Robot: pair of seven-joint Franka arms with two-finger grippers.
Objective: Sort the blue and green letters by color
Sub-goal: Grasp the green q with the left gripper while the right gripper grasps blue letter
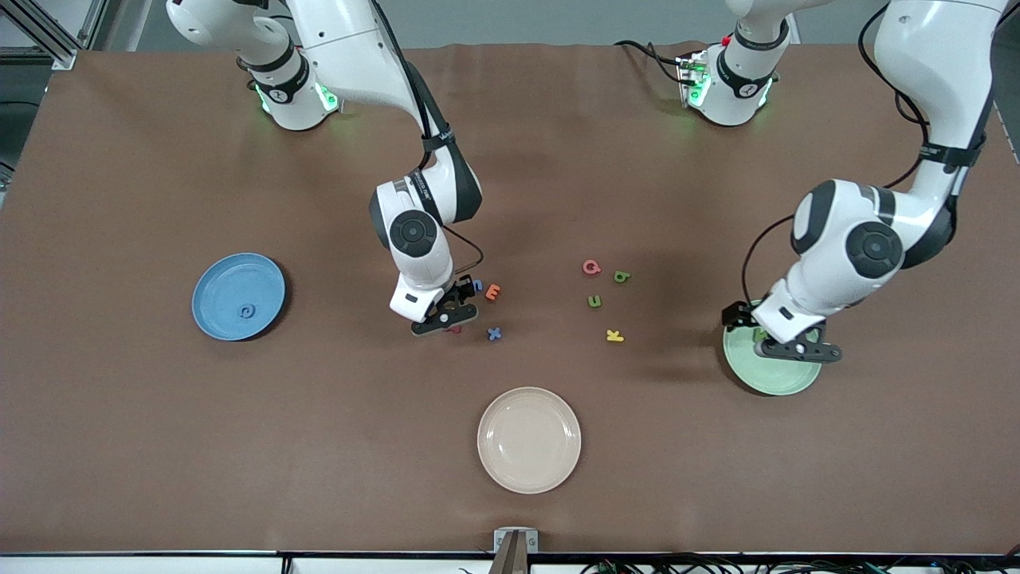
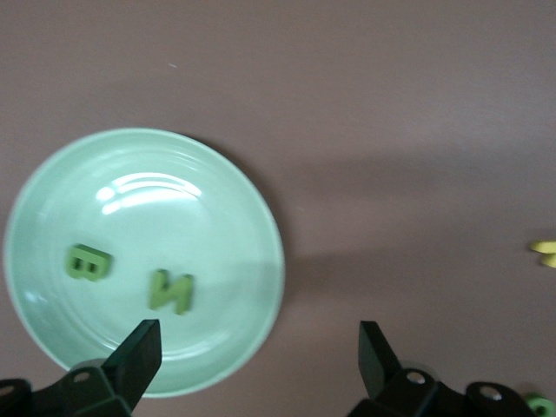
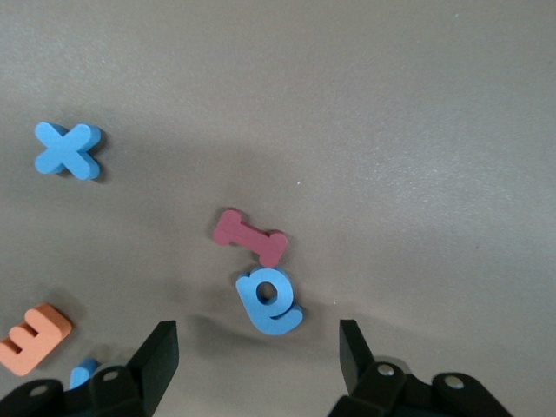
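Over the green plate [image 2: 252, 217]: left gripper [image 2: 261, 352], fingers spread, empty, likely after a drop; green B [image 2: 88, 263] and N [image 2: 170, 291] inside. Near mid-table: right gripper [image 3: 257, 356] released, straddling blue e [image 3: 269, 301] beside red I [image 3: 250, 236]; blue X [image 3: 68, 149] nearby. Blue plate [image 1: 209, 315] toward the right arm's end

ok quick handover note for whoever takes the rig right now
Left gripper: jaws open, empty, over the green plate.
Right gripper: jaws open, empty, over a round blue letter beside the red I.
Done: green B and green N lie in the green plate.
Left: two green letters on the table, plus the blue X and the blue pieces under the right gripper. The blue plate holds one small blue thing; I can't tell whether it is a letter.
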